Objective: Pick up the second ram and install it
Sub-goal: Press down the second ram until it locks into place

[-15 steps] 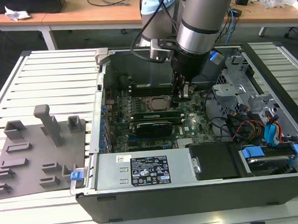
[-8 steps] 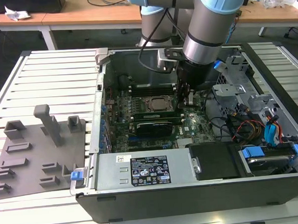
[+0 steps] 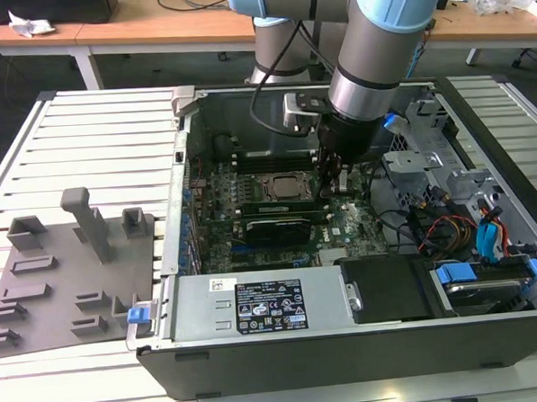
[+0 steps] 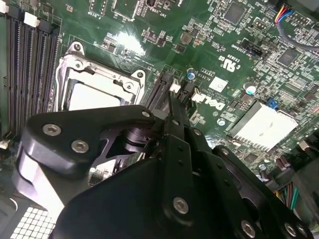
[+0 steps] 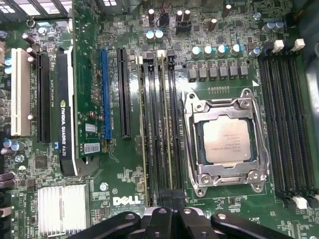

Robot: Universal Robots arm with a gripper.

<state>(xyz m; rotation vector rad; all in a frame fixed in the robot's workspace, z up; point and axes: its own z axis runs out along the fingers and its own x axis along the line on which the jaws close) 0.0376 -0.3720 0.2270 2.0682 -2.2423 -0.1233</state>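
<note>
Claw (image 5: 172,211) directly over second ram (image 5: 172,124)

Tool (image 3: 332,181) boxed in — processor socket (image 5: 227,142) beside, cables (image 3: 432,224) perhaps crowding opposite.

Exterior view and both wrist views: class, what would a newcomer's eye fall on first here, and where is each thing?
First, the robot arm reaching down into the open computer case, its gripper low over the motherboard. Next, the bright processor socket between banks of memory slots. In the exterior view, a grey fixture tray sits on the slatted table, on the exterior view's left of the case.
</note>
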